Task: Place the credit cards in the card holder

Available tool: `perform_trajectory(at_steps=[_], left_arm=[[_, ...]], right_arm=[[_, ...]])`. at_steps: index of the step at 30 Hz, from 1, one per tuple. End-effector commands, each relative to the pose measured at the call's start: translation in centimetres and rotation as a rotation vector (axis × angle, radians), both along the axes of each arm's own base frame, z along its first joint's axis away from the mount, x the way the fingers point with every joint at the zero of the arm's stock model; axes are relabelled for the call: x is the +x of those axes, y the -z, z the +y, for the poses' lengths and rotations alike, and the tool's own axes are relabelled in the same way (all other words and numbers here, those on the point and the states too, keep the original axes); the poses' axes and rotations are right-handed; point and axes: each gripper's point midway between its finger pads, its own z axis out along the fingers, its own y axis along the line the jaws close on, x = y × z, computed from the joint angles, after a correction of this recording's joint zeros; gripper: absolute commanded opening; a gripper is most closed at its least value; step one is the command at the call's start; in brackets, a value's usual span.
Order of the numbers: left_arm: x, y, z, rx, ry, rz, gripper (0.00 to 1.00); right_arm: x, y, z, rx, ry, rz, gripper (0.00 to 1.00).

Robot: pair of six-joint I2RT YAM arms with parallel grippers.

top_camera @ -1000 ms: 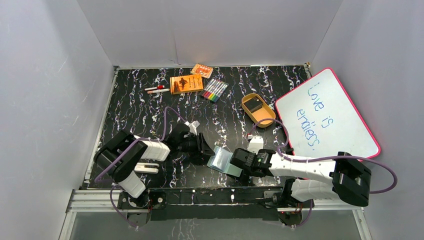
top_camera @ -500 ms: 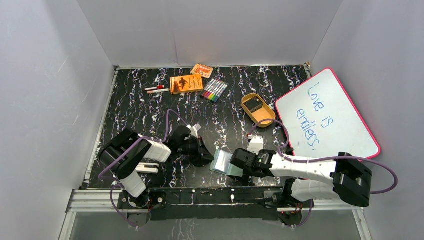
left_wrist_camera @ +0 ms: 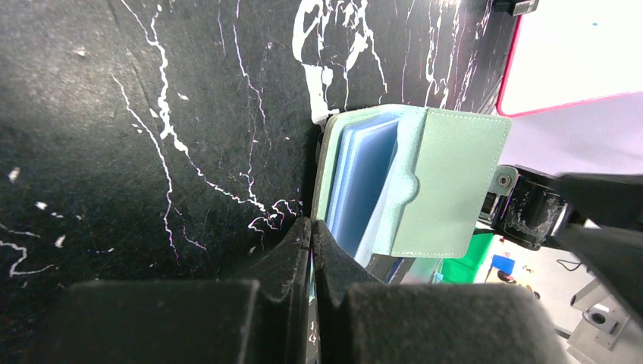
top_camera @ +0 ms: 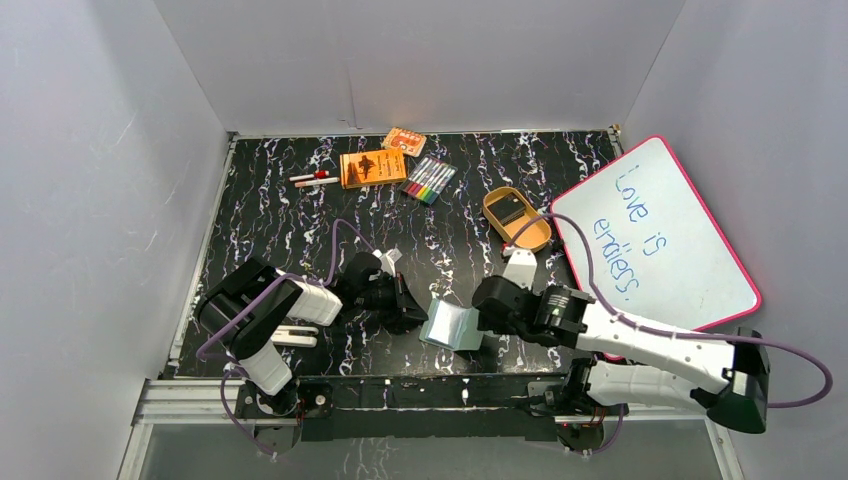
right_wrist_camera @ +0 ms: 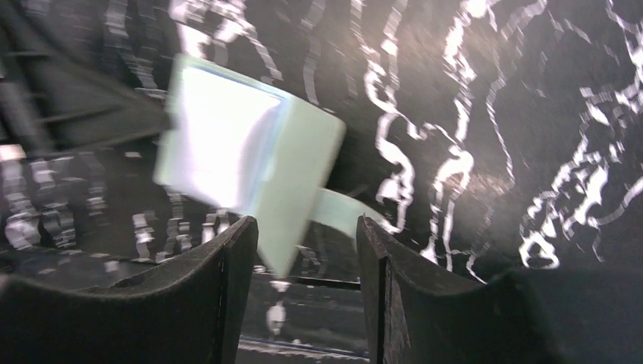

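Right gripper has let go: fingers now spread, backed off card holder. Left gripper has pressed together at holder's corner; pinch on cover unclear. Holder lies open between both grippers, sleeves exposed, apparently 0 cards loaded

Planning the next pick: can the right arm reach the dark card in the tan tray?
Probably yes: the right gripper is open, and the card lies uncovered in the tray just beyond it.

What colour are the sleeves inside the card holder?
The sleeves are pale translucent blue, set in the sage-green card holder; the left wrist view shows them best.
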Motion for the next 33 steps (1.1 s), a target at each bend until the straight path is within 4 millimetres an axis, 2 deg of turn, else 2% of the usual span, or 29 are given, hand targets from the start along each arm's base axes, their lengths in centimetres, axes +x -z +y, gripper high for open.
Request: perform_trajectory(at_steps=[1, 3, 5, 8, 14, 18, 20, 23, 26, 30, 33], left_arm=[[-0.2, 0.0, 0.2, 0.018, 0.005, -0.027, 0.00], [-0.2, 0.0, 0.2, 0.021, 0.004, -0.027, 0.00], [-0.2, 0.1, 0.3, 0.023, 0.002, -0.025, 0.00], [-0.3, 0.1, 0.3, 0.024, 0.000, -0.024, 0.00], [-0.4, -0.2, 0.7, 0.030, -0.010, -0.040, 0.01], [-0.4, -0.8, 0.9, 0.031, -0.012, -0.058, 0.18], [-0.4, -1.0, 1.0, 0.037, -0.012, -0.065, 0.33], [-0.4, -1.2, 1.2, 0.046, -0.014, -0.074, 0.45], [-0.4, -1.6, 1.2, 0.041, -0.009, -0.082, 0.51], [-0.4, -2.1, 0.7, 0.021, 0.015, -0.085, 0.51], [-0.3, -2.3, 0.4, 0.009, 0.027, -0.086, 0.44]], right_arm=[[1.6, -6.1, 3.4, 0.139, -0.138, -0.130, 0.58], [1.8, -7.5, 5.8, 0.205, -0.215, -0.154, 0.57], [2.0, -7.6, 7.6, 0.218, -0.265, -0.153, 0.57], [2.1, -4.8, 8.5, 0.158, -0.268, -0.103, 0.55], [2.0, 2.3, 7.1, 0.171, -0.202, 0.037, 0.49], [1.6, 6.1, 5.2, 0.122, -0.175, 0.118, 0.45], [1.2, 7.4, 4.5, 0.102, -0.170, 0.150, 0.42], [0.6, 8.7, 3.9, 0.100, -0.163, 0.177, 0.40], [0.3, 9.4, 3.6, 0.098, -0.160, 0.185, 0.40], [0.1, 10.0, 3.2, 0.093, -0.160, 0.191, 0.39], [0.0, 10.3, 3.0, 0.097, -0.156, 0.193, 0.38]])
